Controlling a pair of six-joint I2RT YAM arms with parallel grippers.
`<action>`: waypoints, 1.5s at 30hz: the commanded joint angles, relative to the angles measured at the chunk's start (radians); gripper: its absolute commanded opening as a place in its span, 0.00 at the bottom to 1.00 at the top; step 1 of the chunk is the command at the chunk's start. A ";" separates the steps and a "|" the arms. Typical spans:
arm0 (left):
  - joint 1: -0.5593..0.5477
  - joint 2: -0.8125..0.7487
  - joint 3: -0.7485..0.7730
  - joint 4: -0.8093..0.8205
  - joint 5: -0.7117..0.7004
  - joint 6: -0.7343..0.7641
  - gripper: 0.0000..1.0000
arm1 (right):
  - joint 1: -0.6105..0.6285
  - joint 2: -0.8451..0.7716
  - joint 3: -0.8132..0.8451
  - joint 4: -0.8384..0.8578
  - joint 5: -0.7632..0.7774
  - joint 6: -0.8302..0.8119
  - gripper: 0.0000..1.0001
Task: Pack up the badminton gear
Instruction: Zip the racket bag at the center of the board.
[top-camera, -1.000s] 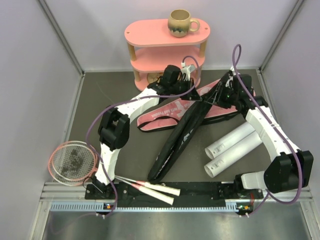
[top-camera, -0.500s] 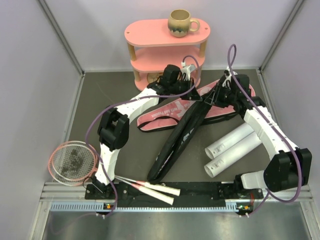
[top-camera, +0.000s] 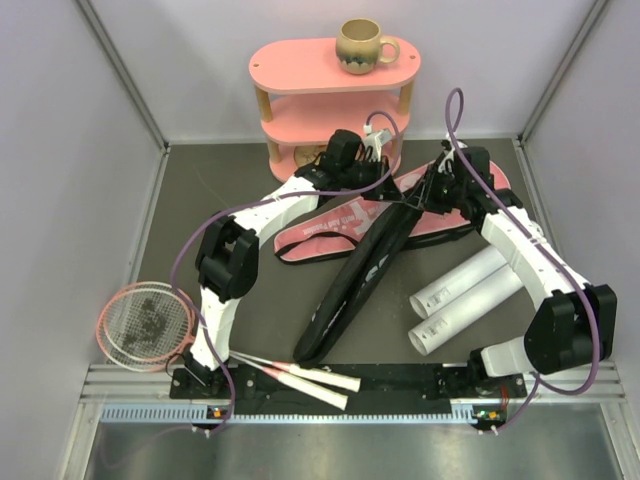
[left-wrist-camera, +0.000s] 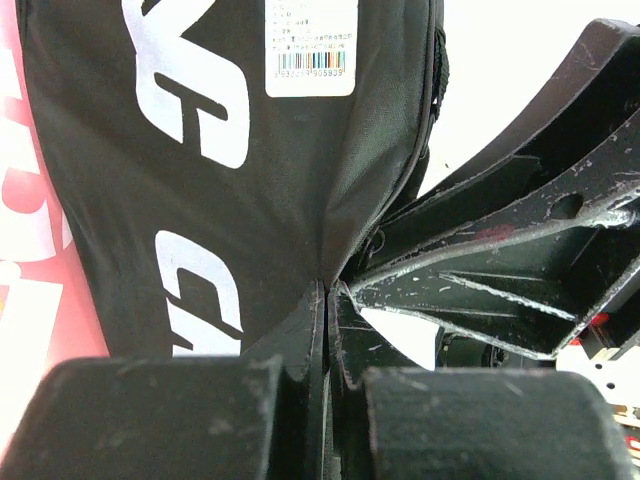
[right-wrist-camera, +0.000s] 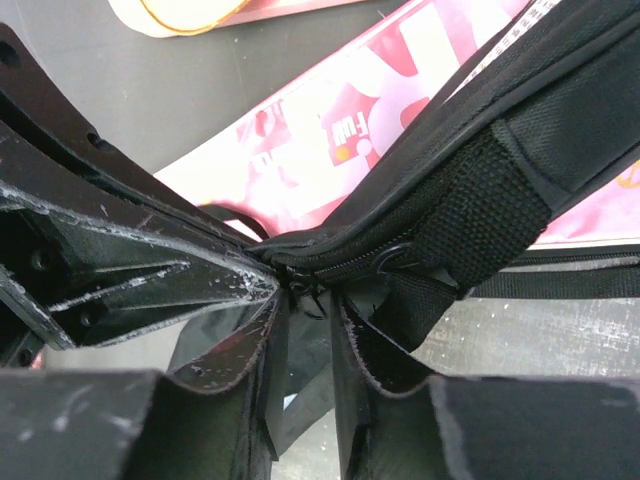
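Observation:
A black CROSSWAY bag (top-camera: 355, 280) lies slantwise across a pink racket bag (top-camera: 325, 232). My left gripper (top-camera: 392, 190) is shut on the black bag's top edge, and the left wrist view shows its jaws (left-wrist-camera: 328, 290) pinching the fabric (left-wrist-camera: 200, 150). My right gripper (top-camera: 418, 200) faces it, its fingers (left-wrist-camera: 500, 240) almost touching mine. In the right wrist view the right gripper (right-wrist-camera: 305, 300) is narrowly open with the bag's zipper pull (right-wrist-camera: 312, 290) at its tips. Two white tubes (top-camera: 470, 290) lie at the right. A pink racket (top-camera: 145, 322) lies at the front left, with two white handles (top-camera: 310, 378) beside it.
The pink three-tier shelf (top-camera: 335, 65) stands at the back wall with a beige mug (top-camera: 360, 45) on top, just behind both grippers. Grey walls close in the left and right sides. The arm bases sit on the rail at the front edge.
My right gripper has moved left and slightly back along the black bag's top, closing in on the left gripper. The left arm and the bag have stayed still.

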 joint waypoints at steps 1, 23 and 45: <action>-0.012 -0.087 0.010 0.066 0.048 -0.016 0.00 | 0.014 0.009 0.067 0.041 0.028 0.001 0.18; -0.019 0.066 0.201 0.164 -0.035 0.102 0.73 | -0.022 -0.058 -0.078 0.206 -0.192 -0.103 0.00; 0.027 0.054 -0.048 0.685 0.036 -0.246 0.65 | -0.050 -0.163 -0.168 0.302 -0.226 -0.032 0.00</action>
